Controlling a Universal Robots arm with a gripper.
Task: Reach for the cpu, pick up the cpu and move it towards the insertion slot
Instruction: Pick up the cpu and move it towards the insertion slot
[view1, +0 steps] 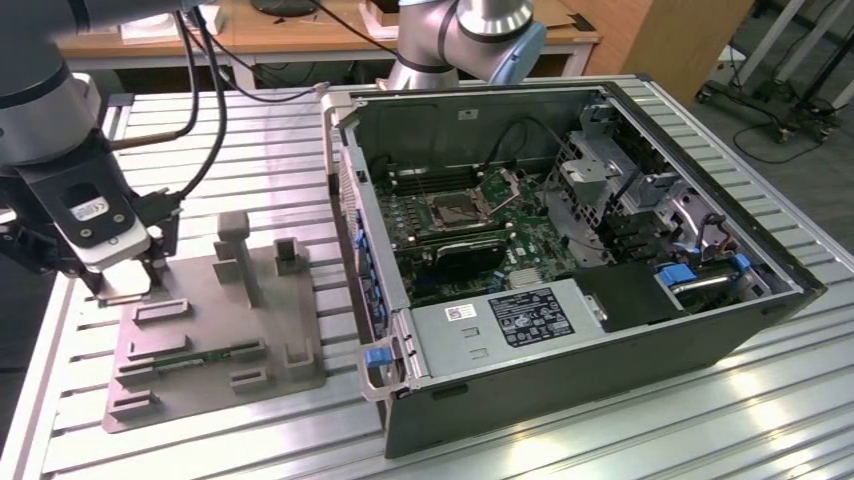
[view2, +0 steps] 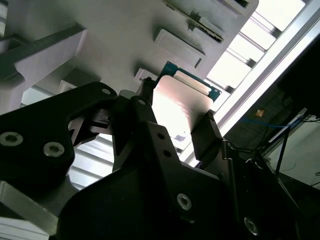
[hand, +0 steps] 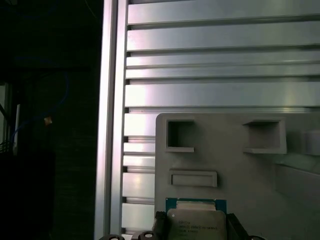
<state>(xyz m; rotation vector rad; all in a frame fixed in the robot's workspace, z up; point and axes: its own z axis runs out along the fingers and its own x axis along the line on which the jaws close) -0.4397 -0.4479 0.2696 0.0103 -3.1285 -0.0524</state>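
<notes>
Exterior view: one gripper (view1: 127, 290) low over one grey fixture tray (view1: 187, 292), at the exterior view's left; one insertion slot (view1: 454, 207) inside one open computer case (view1: 574, 385), well apart. Second wrist view: one cpu (view2: 180, 102) clamped between two fingers (view2: 212, 132). First wrist view: cpu (hand: 195, 222) over tray, near its edge.

You stand in a robotics lab set up for computer assembly: a slotted aluminium table (view1: 200, 130) carries an opened computer tower (view1: 561, 260) and a grey moulded fixture tray (view1: 214, 330). Behind the table you have a robot arm (view1: 474, 40) and a wooden desk (view1: 267, 40).
</notes>
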